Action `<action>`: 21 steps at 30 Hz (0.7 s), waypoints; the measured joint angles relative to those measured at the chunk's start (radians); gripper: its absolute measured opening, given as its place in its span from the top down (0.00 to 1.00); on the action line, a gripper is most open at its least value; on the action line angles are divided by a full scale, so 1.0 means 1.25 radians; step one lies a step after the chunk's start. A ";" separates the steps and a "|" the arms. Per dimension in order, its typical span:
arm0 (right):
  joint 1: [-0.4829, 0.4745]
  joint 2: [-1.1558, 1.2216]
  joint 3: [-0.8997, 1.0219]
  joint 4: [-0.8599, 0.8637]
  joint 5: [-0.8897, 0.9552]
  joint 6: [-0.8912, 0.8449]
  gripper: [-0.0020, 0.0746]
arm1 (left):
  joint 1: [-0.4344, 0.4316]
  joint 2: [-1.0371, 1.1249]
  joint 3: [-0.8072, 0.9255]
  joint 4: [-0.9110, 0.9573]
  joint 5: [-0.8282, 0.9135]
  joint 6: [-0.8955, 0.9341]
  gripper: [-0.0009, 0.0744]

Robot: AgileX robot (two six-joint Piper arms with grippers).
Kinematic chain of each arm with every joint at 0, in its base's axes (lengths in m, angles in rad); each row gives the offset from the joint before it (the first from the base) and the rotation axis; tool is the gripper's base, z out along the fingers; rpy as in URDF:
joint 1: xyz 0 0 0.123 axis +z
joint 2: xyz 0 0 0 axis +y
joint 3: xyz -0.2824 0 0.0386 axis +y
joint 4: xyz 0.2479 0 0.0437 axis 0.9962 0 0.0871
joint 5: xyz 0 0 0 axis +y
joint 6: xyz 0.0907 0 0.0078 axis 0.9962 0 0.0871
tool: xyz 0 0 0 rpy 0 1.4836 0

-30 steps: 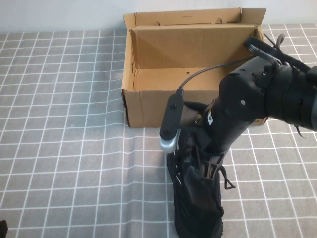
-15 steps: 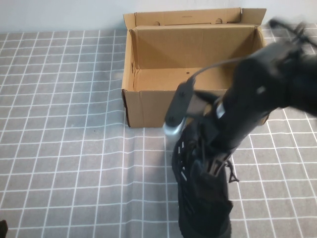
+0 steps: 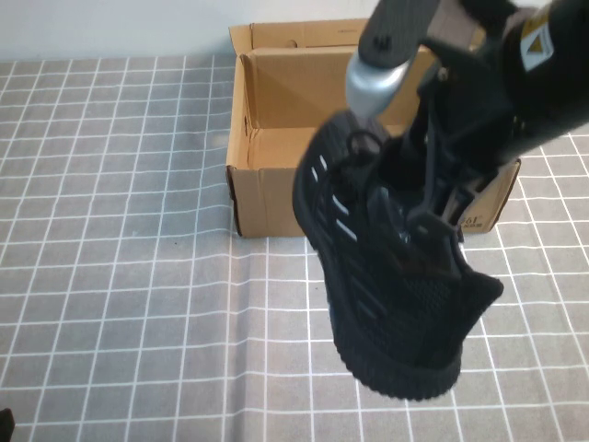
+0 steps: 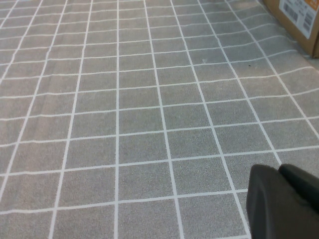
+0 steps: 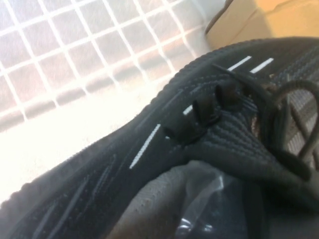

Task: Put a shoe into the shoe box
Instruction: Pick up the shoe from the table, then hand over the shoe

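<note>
The black knit shoe (image 3: 386, 276) hangs in the air, heel tilted down toward me, in front of the open brown shoe box (image 3: 267, 198). My right gripper (image 3: 433, 180) is shut on the shoe at its opening, by the laces. In the right wrist view the shoe (image 5: 149, 129) fills the frame, with the gripper (image 5: 224, 209) inside its collar and a corner of the box (image 5: 259, 20) beyond. My left gripper (image 4: 280, 174) is shut and empty, low over the cloth far to the left; only a dark tip of it shows in the high view (image 3: 5, 425).
A grey checked cloth (image 3: 120, 230) covers the table. The box's lid flap (image 3: 350, 32) stands up at the back. A labelled corner of the box (image 4: 299, 15) shows in the left wrist view.
My right gripper has lifted the shoe off the cloth and raised it high, toward the box. The left arm has not moved.
</note>
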 joint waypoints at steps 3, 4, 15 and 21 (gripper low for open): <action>0.000 0.000 -0.013 0.000 0.002 0.000 0.97 | 0.000 0.000 0.000 0.000 0.000 0.000 0.99; 0.000 0.000 -0.014 0.000 0.002 0.000 0.97 | 0.000 0.000 0.000 0.000 0.000 0.000 0.99; 0.000 0.003 -0.016 0.000 0.011 0.000 0.97 | 0.000 0.000 0.000 0.009 -0.002 0.000 0.99; 0.000 0.005 -0.016 -0.007 0.015 0.009 0.97 | 0.000 0.000 0.000 -0.120 -0.114 -0.074 0.99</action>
